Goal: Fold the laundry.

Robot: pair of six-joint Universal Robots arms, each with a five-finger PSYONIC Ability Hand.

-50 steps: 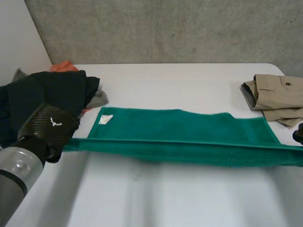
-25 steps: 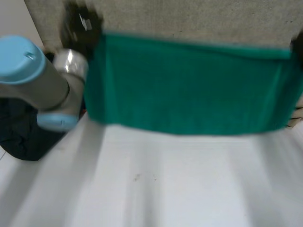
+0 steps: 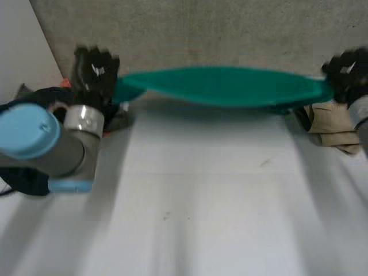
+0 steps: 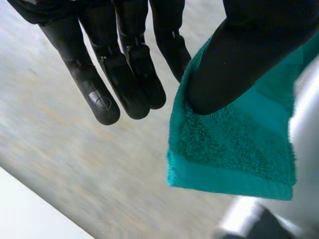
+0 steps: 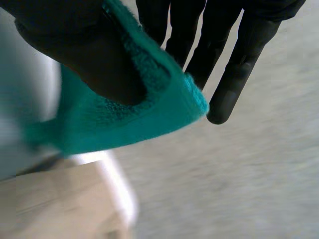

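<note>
A green towel (image 3: 224,86) hangs stretched across the upper part of the head view, above the white table (image 3: 201,201), held at its 2 ends. The left hand (image 3: 95,72), upper left, pinches a corner between thumb and fingers. The right hand (image 3: 345,75), upper right, pinches the far corner likewise. Soft, light terry will likely sag and drape freely, so the corners give the surest hold. A tan garment (image 3: 330,123) lies at the right edge.

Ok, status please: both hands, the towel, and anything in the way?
Left hand pinches one corner of the green towel, right hand the other end. Towel stretched in air above the table. Beige garment, dark clothes near its ends.
</note>
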